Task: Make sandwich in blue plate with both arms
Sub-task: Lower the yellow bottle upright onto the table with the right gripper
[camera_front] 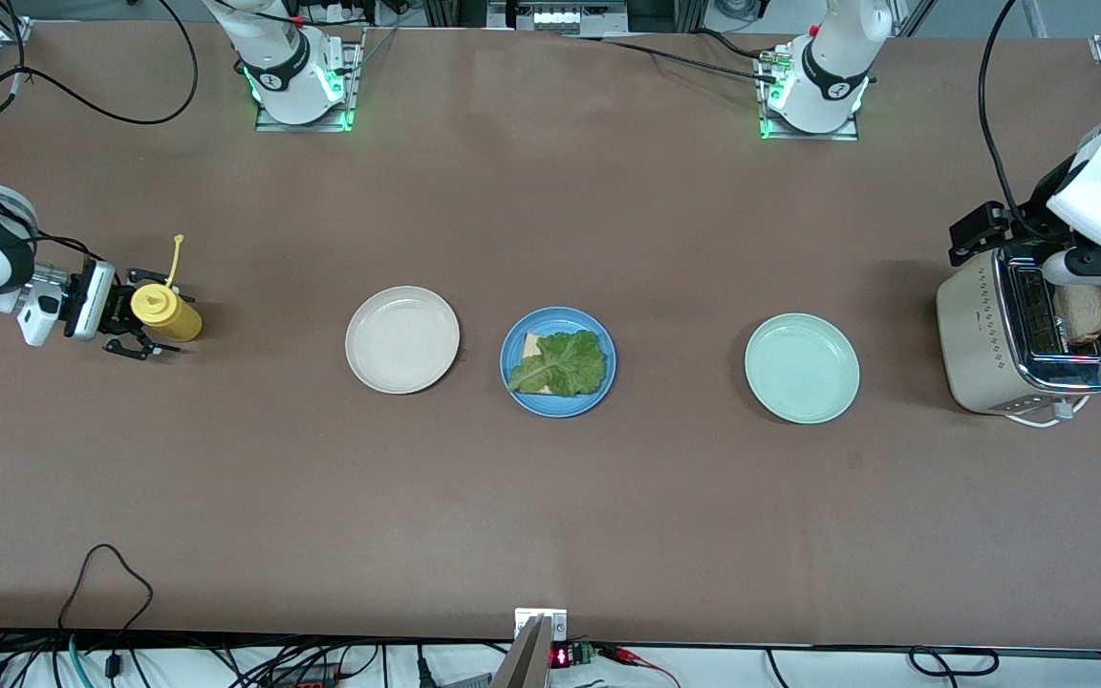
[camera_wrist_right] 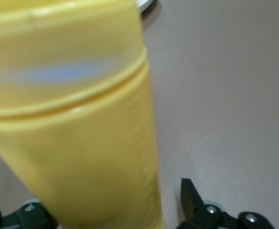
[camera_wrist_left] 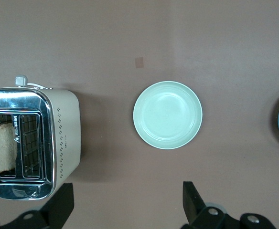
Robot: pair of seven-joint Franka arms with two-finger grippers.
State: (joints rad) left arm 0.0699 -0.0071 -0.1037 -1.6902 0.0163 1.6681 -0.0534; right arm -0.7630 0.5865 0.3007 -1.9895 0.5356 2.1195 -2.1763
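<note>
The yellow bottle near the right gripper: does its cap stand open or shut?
Open. In the front view the yellow bottle stands upright on the table, and its cap flap sticks up above its top on a thin strap.

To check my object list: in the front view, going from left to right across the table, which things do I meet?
Yellow bottle → cream-white plate → blue plate with bread and lettuce → mint-green plate → toaster.

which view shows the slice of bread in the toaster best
The left wrist view: it looks down into the toaster, with the bread slice standing in a slot. The front view shows the slice partly covered by the left gripper. The right wrist view shows none of it.
</note>
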